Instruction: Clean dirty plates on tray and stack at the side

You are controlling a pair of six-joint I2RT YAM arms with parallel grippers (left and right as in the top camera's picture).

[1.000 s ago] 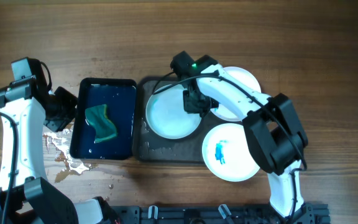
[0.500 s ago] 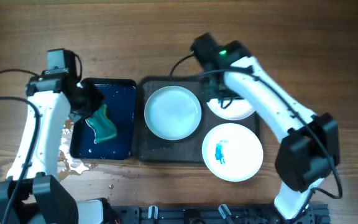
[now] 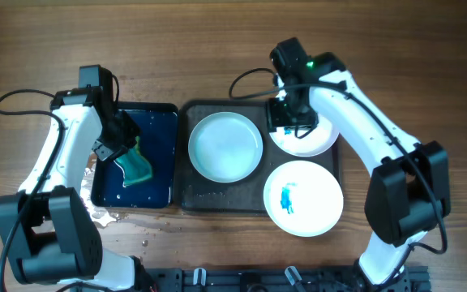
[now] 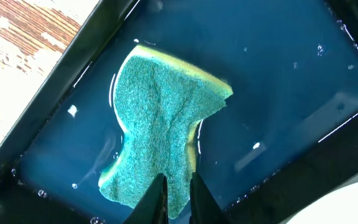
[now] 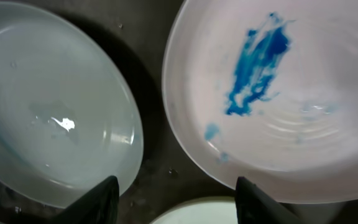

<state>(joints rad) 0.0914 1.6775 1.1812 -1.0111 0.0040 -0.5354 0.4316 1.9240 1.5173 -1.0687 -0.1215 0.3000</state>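
Three white plates (image 3: 302, 197) on a grey tray (image 3: 217, 199), frame centre.
Left plate (image 3: 225, 146) lies flat, wet, smear-free; upper-right plate (image 3: 310, 144) and lower-right plate (image 3: 298, 219) are blue-smeared, the latter overhanging the rim.

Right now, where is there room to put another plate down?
Bare wood runs along the far side, above both trays, and at the far right beyond the right arm. The grey tray is crowded: three plates cover it. The blue tray holds water and the sponge. The wood by its near left corner is wet.
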